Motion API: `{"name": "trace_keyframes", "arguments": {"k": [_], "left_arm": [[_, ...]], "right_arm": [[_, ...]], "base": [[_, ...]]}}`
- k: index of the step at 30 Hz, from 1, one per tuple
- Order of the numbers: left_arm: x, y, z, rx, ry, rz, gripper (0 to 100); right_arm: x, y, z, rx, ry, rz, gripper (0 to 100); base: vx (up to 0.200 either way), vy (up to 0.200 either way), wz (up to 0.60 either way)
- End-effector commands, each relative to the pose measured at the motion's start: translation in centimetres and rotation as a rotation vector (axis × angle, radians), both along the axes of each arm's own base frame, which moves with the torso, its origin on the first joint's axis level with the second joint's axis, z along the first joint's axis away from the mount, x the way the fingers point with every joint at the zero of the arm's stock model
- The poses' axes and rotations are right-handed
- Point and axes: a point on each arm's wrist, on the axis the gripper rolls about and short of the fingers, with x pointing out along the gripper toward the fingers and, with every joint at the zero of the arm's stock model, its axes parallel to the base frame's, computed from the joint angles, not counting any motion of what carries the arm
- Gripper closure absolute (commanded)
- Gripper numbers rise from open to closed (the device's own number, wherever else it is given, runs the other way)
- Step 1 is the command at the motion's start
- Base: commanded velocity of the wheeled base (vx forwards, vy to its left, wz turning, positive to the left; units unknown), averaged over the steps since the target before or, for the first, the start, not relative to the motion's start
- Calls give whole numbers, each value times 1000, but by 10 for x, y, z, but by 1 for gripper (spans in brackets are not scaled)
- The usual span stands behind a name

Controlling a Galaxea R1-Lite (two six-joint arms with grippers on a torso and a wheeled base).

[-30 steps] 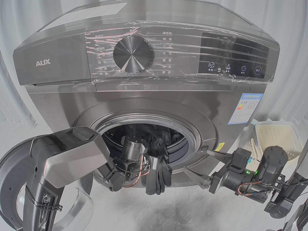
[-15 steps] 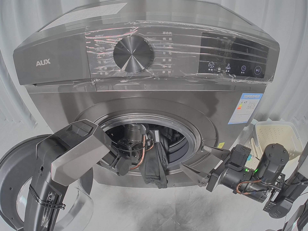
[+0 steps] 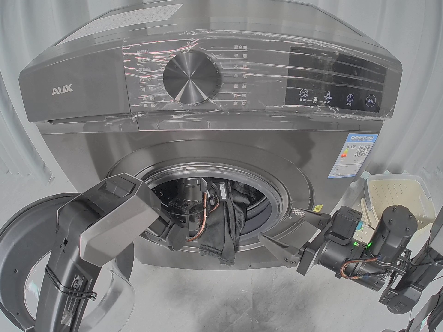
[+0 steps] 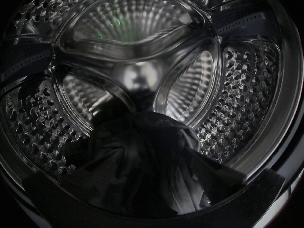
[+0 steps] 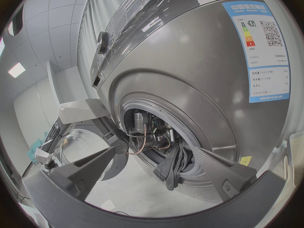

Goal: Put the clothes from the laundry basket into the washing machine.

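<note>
The washing machine (image 3: pixel 258 148) stands with its door (image 3: pixel 18 254) swung wide to the left. A dark garment (image 3: pixel 226 231) hangs half in and half out of the round opening, draped over the bottom lip with its end dangling down the front panel. The left arm is pushed into that opening, and the left gripper (image 3: pixel 224 194) sits just above the cloth at the mouth of the drum (image 4: pixel 136 32). The fabric hides its tip, so I can't tell whether it is clamped on the garment or free of it. From the left wrist view the garment's inner end lies bunched on the drum floor near the lip. The right gripper (image 3: pixel 279 227) hangs low in front of the machine, just right of the opening, spread wide with nothing in it. The cream laundry basket (image 3: pixel 397 194) sits to the machine's right, behind the right arm; what it holds, if anything, looks hidden from here
</note>
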Motion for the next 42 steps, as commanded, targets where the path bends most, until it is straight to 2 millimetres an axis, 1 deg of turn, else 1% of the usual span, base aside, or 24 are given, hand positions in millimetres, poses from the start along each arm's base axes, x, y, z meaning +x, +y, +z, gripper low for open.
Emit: {"name": "trace_keyframes", "arguments": {"k": [1,2,3,5,8,10,12,14,15,16,17,27,28,30,34,36,38,39,41,42], "left_arm": [[-21,3,12,24,37,-23,0],[-22,3,12,26,39,-27,0],[-35,2,17,38,59,-51,0],[-51,4,18,64,105,-86,0],[-62,6,16,79,141,-127,0],[-69,6,8,97,170,-144,0],[-70,7,4,104,182,-146,0],[-72,6,-5,116,200,-152,0],[-72,6,-5,116,200,-152,0],[-73,6,-18,130,222,-155,0],[-72,5,-24,132,228,-160,0],[-62,1,-47,140,242,-165,0],[-62,1,-47,142,243,-166,100],[-62,0,-52,144,252,-170,100],[-58,-1,-51,134,239,-169,100],[-43,-7,-37,94,166,-144,100],[-40,-8,-35,88,154,-138,100],[-19,-9,-24,40,68,-60,100],[-8,-8,-20,14,19,-27,100],[-8,-8,-20,12,15,-24,100]], "right_arm": [[0,-1,0,0,0,-1,0],[0,-1,0,0,0,-1,0],[0,0,0,-1,1,-1,0],[0,-1,0,0,0,-1,0],[0,0,0,-1,1,0,0],[0,0,-1,-2,2,0,0],[0,0,-1,-2,2,2,0],[-1,0,0,-1,1,2,0],[-1,0,0,-1,1,2,0],[-1,0,0,-1,1,2,0],[-1,0,0,-1,1,2,0],[0,0,0,-1,1,2,0],[0,0,-1,-2,2,2,0],[0,0,0,-1,1,3,0],[0,0,0,0,0,3,0],[0,0,0,1,-1,0,0],[0,0,1,2,-3,0,0],[0,0,1,3,-2,-1,0],[0,0,1,5,-4,-3,0],[0,0,2,5,-6,-3,0]], "base": [[0,0,0],[0,0,0],[0,0,0],[0,0,0],[0,0,0],[0,0,0],[0,0,0],[0,0,0],[0,0,0],[0,0,0],[0,0,0],[0,0,0],[0,0,0],[0,0,0],[0,0,0],[0,0,0],[0,0,0],[0,0,0],[0,0,0],[0,0,0]]}}
